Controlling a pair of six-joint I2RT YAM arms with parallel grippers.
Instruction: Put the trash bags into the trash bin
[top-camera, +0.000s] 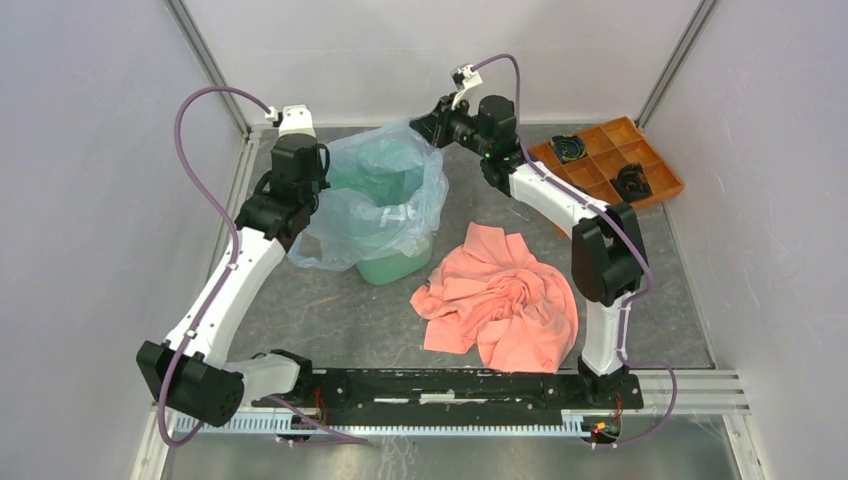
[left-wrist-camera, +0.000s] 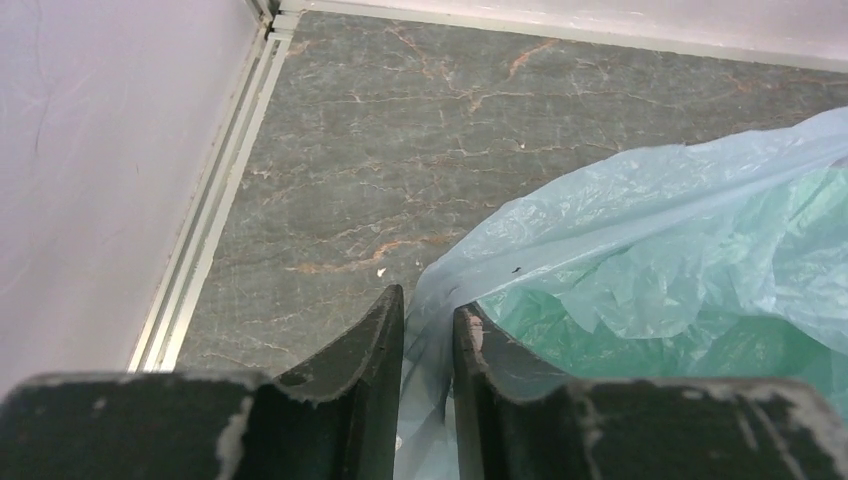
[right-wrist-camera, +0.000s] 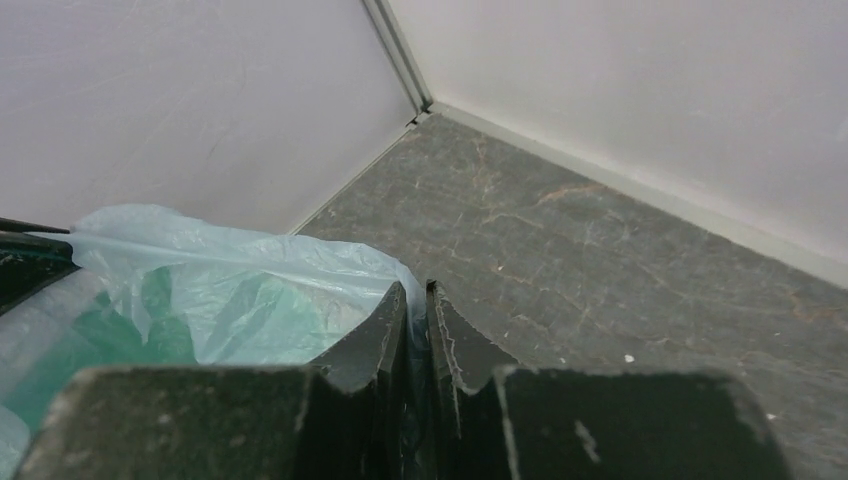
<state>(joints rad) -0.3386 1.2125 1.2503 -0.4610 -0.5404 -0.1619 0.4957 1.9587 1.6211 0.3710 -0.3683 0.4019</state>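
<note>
1. Bin (top-camera: 397, 266) stands upright at about 11 o'clock on the table. Bag (top-camera: 385, 190) is draped over its mouth, with loose film hanging down outside at 9 and 3 o'clock and some of it sagging inside.
2. Left gripper (left-wrist-camera: 428, 305): at the bag's 9 o'clock edge. The jaws are down to a slim gap with a fold of film between them, which I read as a pinch on the bag.
3. Right gripper (right-wrist-camera: 418, 290): at the bag's 1 o'clock edge. The jaws are almost touching, with film caught between them, so it is gripping the bag.
4. Cloth (top-camera: 505, 295) lies at 4 o'clock of the bin, apart from it. Tray (top-camera: 622, 133) sits at 2 o'clock on the table. Neither is involved.
5. Step in hand, as judged: spreading the bag's mouth over the rim, or lining the bin. The bag is partly in but not seated.
6. Next move calls for both grips to carry the edges outward and down past the rim evenly. Thin film may slip or tear, and a one-sided pull could tip the bin.
</note>
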